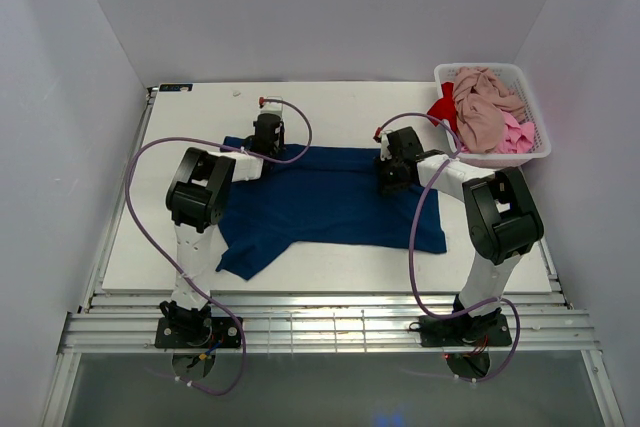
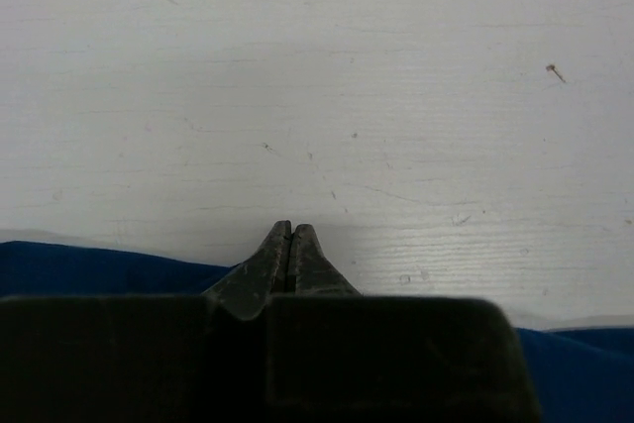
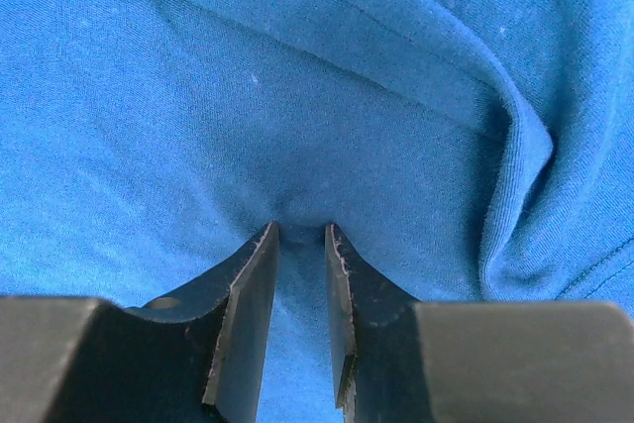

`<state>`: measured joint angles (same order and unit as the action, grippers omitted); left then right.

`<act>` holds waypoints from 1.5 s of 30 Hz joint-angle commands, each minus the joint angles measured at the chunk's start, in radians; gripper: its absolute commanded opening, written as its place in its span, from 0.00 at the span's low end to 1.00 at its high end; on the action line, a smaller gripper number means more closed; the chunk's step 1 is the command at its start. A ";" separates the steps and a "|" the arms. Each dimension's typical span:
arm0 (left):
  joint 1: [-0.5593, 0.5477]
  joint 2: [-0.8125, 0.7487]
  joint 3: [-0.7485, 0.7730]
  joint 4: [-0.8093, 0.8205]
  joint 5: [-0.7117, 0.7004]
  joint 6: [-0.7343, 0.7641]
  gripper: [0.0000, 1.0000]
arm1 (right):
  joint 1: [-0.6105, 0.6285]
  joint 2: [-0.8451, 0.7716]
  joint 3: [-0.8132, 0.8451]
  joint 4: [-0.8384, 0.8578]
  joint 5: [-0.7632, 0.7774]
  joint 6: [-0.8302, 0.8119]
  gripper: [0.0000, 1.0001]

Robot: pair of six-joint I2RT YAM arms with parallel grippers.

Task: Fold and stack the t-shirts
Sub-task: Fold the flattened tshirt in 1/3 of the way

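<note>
The navy t-shirt lies spread mid-frame. Along its upper edge our right gripper is part open over the cloth; the left gripper shows jaws together, with no cloth visible between them, so we should confirm that grip before lifting evenly.

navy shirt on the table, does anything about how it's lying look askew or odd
Yes. The navy t-shirt is not square: its near left part juts out toward the table edge as a crooked flap, and a raised crease runs beside the right tool. The red tee hangs over the basket rim.
</note>
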<state>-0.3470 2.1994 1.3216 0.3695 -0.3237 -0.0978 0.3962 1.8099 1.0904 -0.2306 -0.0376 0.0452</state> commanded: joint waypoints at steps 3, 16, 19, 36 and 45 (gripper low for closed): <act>-0.001 -0.032 0.022 -0.009 -0.044 0.006 0.00 | 0.007 0.043 0.005 0.011 -0.013 -0.001 0.32; -0.010 -0.252 -0.188 0.034 -0.130 -0.069 0.00 | 0.021 0.039 0.006 0.008 -0.016 0.004 0.32; -0.023 -0.332 -0.286 0.046 -0.149 -0.111 0.00 | 0.023 0.034 0.008 0.004 -0.021 0.007 0.32; -0.213 -0.486 -0.574 -0.026 -0.255 -0.255 0.00 | 0.046 -0.044 -0.024 -0.023 -0.002 0.010 0.32; -0.288 -0.598 -0.654 -0.150 -0.321 -0.358 0.00 | 0.059 -0.076 -0.043 -0.024 -0.005 0.016 0.32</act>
<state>-0.6159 1.6699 0.6849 0.2871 -0.5907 -0.3962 0.4438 1.7779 1.0626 -0.2394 -0.0299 0.0502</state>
